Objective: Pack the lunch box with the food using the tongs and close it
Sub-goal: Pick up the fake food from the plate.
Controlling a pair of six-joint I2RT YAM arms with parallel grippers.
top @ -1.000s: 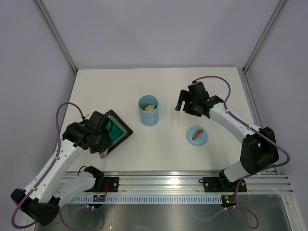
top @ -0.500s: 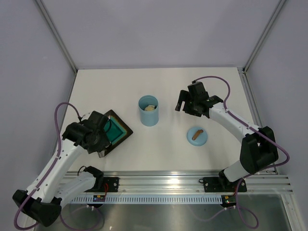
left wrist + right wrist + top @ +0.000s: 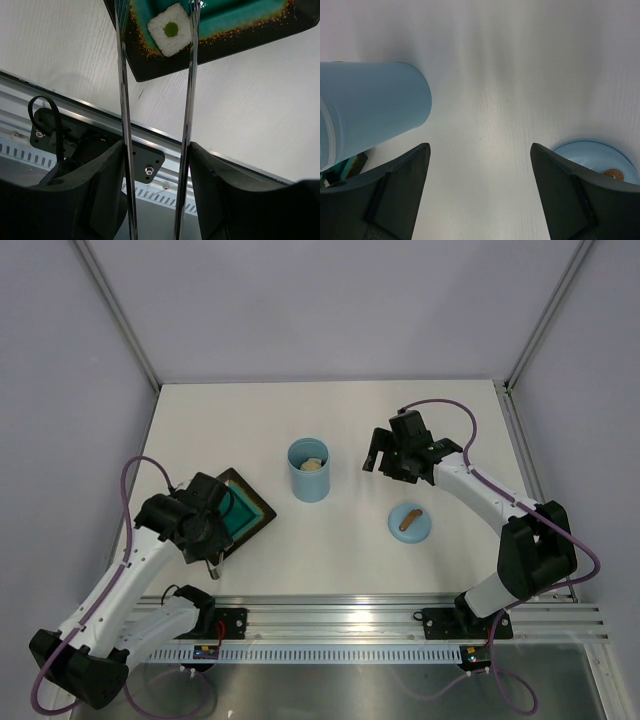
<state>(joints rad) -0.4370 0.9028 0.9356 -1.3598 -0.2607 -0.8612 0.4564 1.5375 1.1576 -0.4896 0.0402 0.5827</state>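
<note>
The light blue lunch box (image 3: 309,471) stands upright mid-table without its lid, and a pale piece of food (image 3: 312,464) lies inside. Its round lid (image 3: 409,522) with the brown handle lies to the right. My left gripper (image 3: 156,150) is shut on the tongs (image 3: 190,75). Their two silvery arms reach over the tray (image 3: 150,70) and stand either side of a white square of food (image 3: 170,30) with a green centre. In the top view this gripper (image 3: 210,540) hangs over the tray's near corner. My right gripper (image 3: 477,150) is open and empty between lunch box (image 3: 375,110) and lid (image 3: 600,155).
The dark square tray (image 3: 252,512) with its teal inside sits left of the lunch box. The aluminium rail (image 3: 350,615) with the arm bases runs along the near table edge, close under the left gripper. Grey walls enclose the table on three sides.
The left arm has shifted slightly toward the near edge with the tongs still in its grip. The right arm, lunch box and lid have not moved.
</note>
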